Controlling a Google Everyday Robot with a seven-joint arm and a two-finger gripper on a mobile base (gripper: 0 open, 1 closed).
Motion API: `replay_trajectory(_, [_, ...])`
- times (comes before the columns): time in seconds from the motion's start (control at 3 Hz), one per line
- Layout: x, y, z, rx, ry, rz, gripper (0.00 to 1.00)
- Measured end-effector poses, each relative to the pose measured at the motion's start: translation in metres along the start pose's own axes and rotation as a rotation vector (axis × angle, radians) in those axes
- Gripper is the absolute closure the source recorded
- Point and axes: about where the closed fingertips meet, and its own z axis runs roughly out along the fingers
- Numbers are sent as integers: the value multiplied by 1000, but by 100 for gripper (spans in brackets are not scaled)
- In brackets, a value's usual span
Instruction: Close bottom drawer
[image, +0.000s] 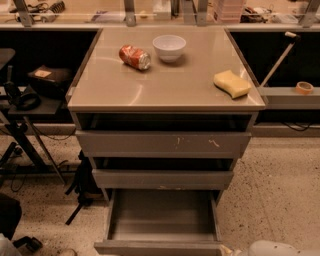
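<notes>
The bottom drawer (162, 220) is the lowest and narrowest of three grey-brown drawers in the cabinet. It is pulled far out toward me, its bare grey tray is empty, and its flat front panel (157, 247) lies at the bottom edge of the view. The mid-width drawer (162, 178) and the widest drawer (162, 144), which has white scratch marks, stand slightly out. My gripper is out of view. Only a white rounded part of my arm (277, 248) shows at the bottom right, just right of the bottom drawer's front corner.
On the cabinet top (165, 87) lie a red can (134, 56) on its side, a white bowl (169, 47) and a yellow sponge (231, 83). A black stand and cables (30, 125) are on the left. Speckled floor (275, 190) lies to the right.
</notes>
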Motion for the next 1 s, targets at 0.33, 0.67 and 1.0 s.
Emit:
replay_trajectory(0.33, [41, 16, 28, -99, -102, 135, 0])
replay_trajectory(0.67, [63, 26, 42, -133, -156, 158, 0])
replay_trajectory(1.0, [63, 26, 42, -133, -156, 158, 0])
